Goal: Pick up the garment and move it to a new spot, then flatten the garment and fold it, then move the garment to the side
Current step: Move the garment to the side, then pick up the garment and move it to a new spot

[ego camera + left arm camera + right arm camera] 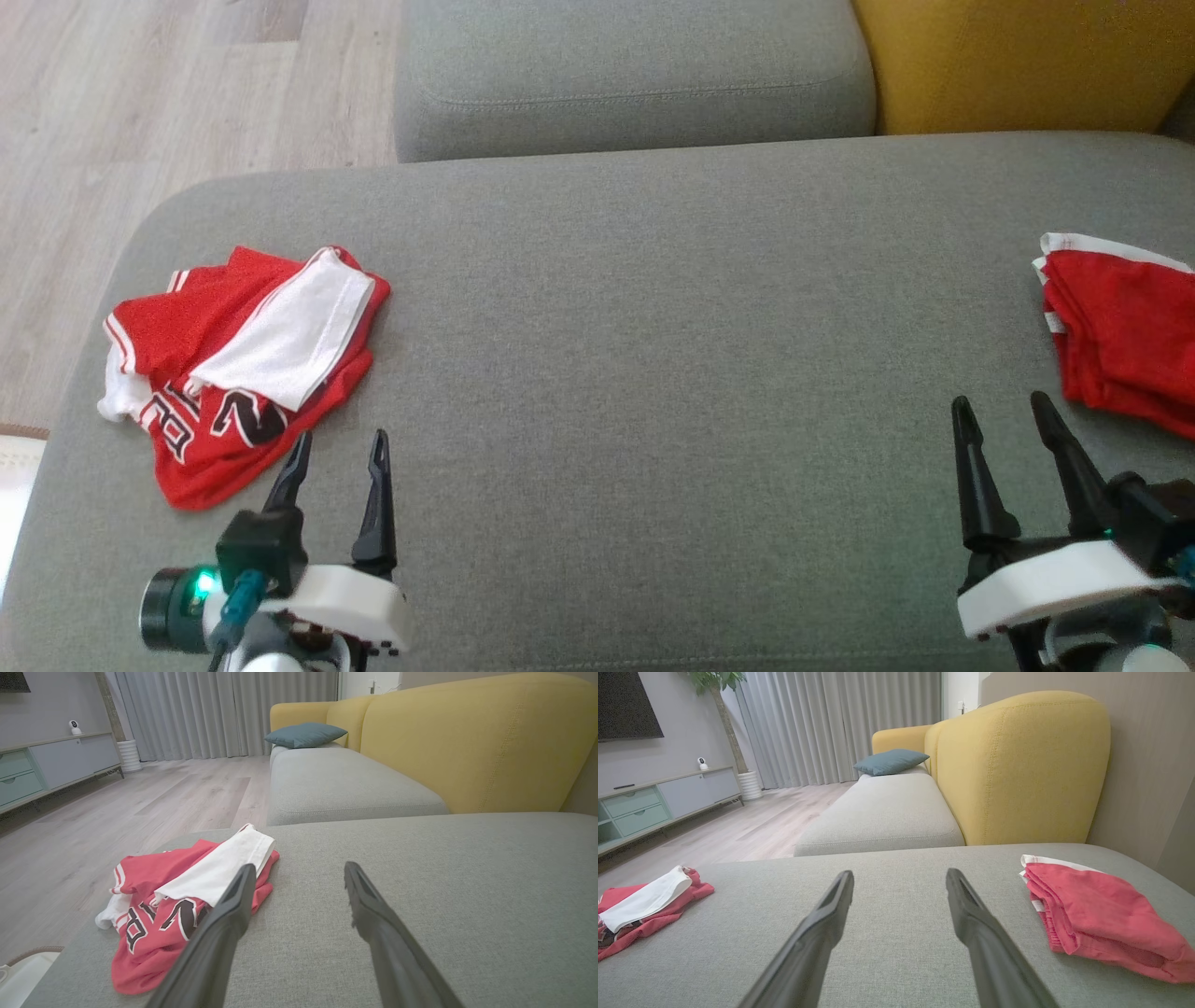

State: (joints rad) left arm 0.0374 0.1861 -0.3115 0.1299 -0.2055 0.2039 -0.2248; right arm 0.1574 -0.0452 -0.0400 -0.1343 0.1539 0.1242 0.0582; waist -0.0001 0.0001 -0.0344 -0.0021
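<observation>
Jersey [243, 364] sits crumpled by the left gripper [341, 439], spread wide and empty, probably for a grab; right gripper [1001, 401] same.

Head view: wide grey sofa cushion [653, 373] across centre. Second grey seat cushion [635, 75] at 12 o'clock, just beyond its far edge. Yellow backrest [1018, 56] at 1 o'clock. Pale wood floor [140, 93] at 10 o'clock.
Right wrist view: teal pillow [891, 761] on far seat, 12 o'clock. Grey curtains [831, 723] at 11. Low cabinet [668, 798] at 9, small white camera [702, 763] on top. Potted plant [726, 723] beside curtains. Dark TV [626, 704] at 10.
</observation>
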